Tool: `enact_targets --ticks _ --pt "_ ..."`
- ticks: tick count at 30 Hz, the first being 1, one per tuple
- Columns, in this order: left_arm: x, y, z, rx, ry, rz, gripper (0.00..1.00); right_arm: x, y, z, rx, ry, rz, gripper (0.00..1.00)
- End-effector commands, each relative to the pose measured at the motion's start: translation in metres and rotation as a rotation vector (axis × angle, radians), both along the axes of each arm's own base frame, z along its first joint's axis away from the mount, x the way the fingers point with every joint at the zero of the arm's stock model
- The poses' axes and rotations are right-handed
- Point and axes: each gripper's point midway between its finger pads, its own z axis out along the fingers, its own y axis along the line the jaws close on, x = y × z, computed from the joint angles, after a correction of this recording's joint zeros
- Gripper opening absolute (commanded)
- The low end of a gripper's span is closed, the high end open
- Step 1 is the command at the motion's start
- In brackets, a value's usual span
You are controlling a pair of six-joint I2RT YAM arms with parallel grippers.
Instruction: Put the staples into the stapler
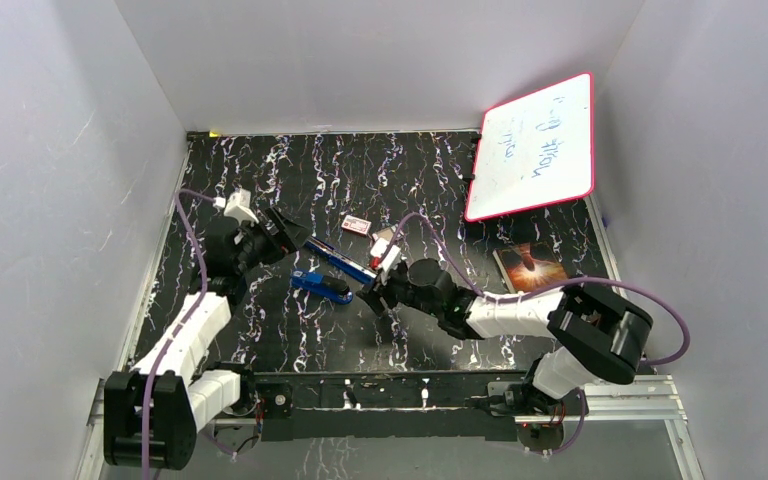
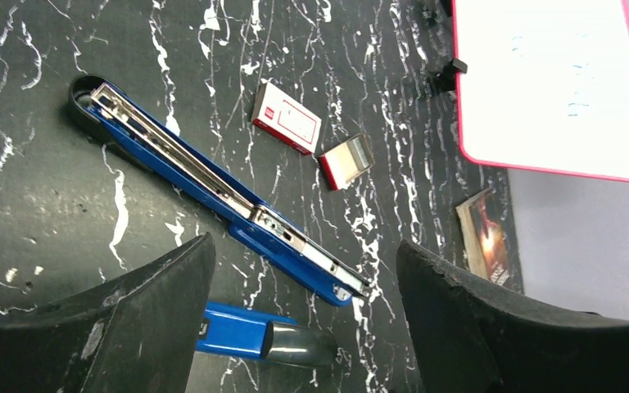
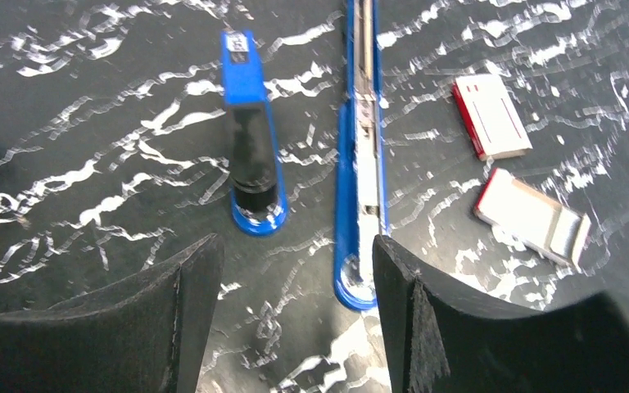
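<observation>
Both arms reach to mid-table; left gripper [image 2: 305,246] and right gripper [image 3: 296,244] have jaws wide apart, holding nothing.
Silvery staples [image 2: 321,260] lie in the opened stapler [image 2: 172,155] channel, between the grippers; open tray [image 2: 346,161] to its far right, contents unclear.

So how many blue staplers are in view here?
2. An opened-out stapler lies flat mid-way across the table; a closed stapler lies beside it, on the robot's side. No third seems hidden.

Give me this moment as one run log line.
left gripper: open, empty | right gripper: open, empty | open stapler: lying flat, silvery staple strip in channel | second stapler: closed, alongside
</observation>
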Motion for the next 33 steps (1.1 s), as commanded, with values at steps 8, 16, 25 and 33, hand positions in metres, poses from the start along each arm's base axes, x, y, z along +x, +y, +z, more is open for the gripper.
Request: enact_targets --ticks 8,16,25,33 --pt "0.036 0.007 -0.020 0.072 0.147 0.037 0.83 0.048 -0.031 -0.020 -0.122 0.154 -0.078 0.68" --pt "0.049 0.002 -0.035 0.032 0.190 0.044 0.83 0.048 -0.006 -0.023 -0.105 0.151 0.053 0.63" --pt "0.057 -0.002 -0.057 -0.010 0.253 0.055 0.83 0.063 -0.003 -0.044 -0.147 0.146 0.008 0.42" --pt "0.063 -0.008 -0.070 -0.055 0.285 0.055 0.82 0.065 -0.002 -0.051 -0.156 0.141 0.012 0.28"
